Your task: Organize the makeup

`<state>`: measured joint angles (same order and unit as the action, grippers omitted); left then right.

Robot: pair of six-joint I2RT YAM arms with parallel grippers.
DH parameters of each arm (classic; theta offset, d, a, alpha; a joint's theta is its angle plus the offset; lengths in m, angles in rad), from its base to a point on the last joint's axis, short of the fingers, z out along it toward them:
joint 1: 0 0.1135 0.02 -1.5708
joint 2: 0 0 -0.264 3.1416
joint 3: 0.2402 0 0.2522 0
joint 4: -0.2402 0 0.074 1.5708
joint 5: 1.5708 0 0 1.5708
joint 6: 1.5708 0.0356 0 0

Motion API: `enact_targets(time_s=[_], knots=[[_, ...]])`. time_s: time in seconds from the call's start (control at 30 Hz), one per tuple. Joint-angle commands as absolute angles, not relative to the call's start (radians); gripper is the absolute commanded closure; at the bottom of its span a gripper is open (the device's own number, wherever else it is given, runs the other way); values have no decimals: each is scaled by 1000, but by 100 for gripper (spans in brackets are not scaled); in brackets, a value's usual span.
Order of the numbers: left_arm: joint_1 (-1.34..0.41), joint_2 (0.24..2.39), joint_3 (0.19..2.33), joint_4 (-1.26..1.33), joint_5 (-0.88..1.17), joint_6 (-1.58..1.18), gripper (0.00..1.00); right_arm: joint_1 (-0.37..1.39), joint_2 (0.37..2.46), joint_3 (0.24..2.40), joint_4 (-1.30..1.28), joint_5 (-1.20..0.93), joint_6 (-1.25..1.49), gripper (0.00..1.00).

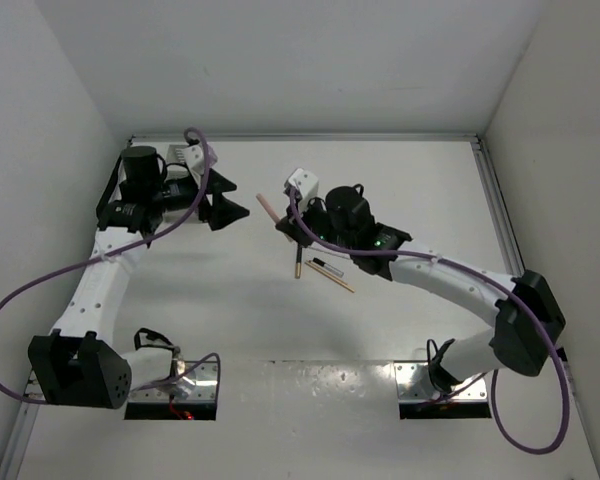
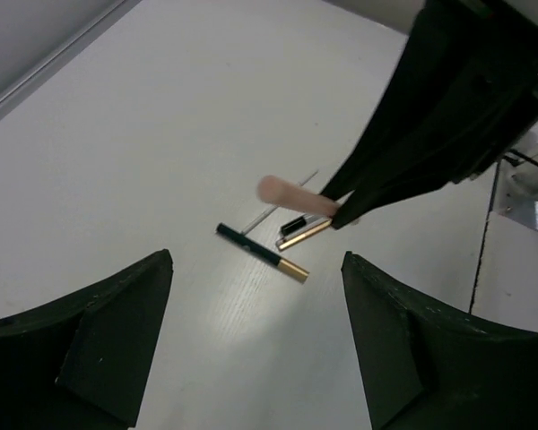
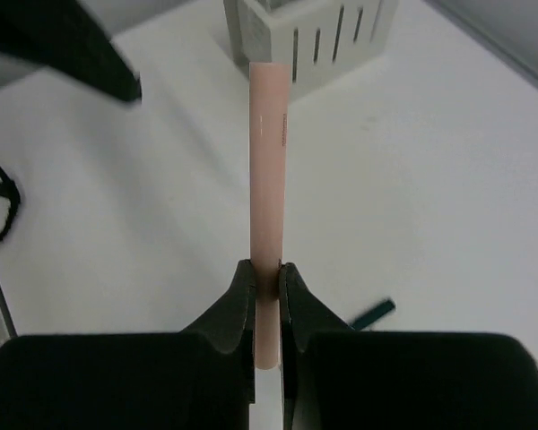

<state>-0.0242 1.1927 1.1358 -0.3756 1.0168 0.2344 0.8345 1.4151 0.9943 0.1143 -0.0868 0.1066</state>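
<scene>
Pinching pink stick [image 3: 269, 161] near its base, right gripper [image 3: 267, 273] fully closed on it; white rack [image 3: 314, 40] ahead of it. Left gripper [image 2: 255, 260] wide open, holding nothing.

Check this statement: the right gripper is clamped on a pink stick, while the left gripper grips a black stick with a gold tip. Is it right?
One part is wrong. The right gripper is clamped on the pink stick, but the left gripper is open and grips nothing. The left wrist view shows the black stick with a gold tip lying on the table.
</scene>
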Motion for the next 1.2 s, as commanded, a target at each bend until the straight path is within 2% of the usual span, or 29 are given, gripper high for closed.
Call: enact_targets(time_s=[0.0, 0.4, 0.5, 0.57, 0.77, 0.83, 0.87, 0.93, 0.97, 1.07, 1.17], knots=[[-48, 1190, 1137, -270, 1135, 122, 18, 802, 1477, 1060, 302, -195, 146, 100], [-66, 1390, 1213, -71, 1115, -84, 16, 709, 1618, 1152, 436, -313, 244, 100], [-66, 1442, 1213, 41, 1092, -202, 21, 701, 1655, 1170, 463, -333, 267, 100], [-66, 1474, 1213, 145, 1080, -311, 32, 696, 1680, 1180, 466, -337, 279, 100], [-66, 1519, 1232, 187, 1080, -362, 35, 692, 1727, 1200, 499, -351, 314, 100], [-66, 1528, 1232, 187, 1080, -362, 46, 692, 1736, 1206, 497, -350, 318, 100], [-66, 1528, 1232, 187, 1091, -362, 61, 690, 1738, 1204, 499, -348, 318, 100], [-66, 1537, 1232, 164, 1091, -348, 76, 690, 1740, 1210, 499, -345, 318, 100], [-66, 1537, 1242, 149, 1091, -339, 88, 684, 1738, 1210, 499, -344, 321, 100], [-66, 1537, 1255, 95, 1091, -310, 100, 683, 1741, 1204, 494, -331, 322, 100], [-66, 1537, 1255, 95, 1091, -301, 100, 675, 1750, 1201, 495, -319, 339, 99]])
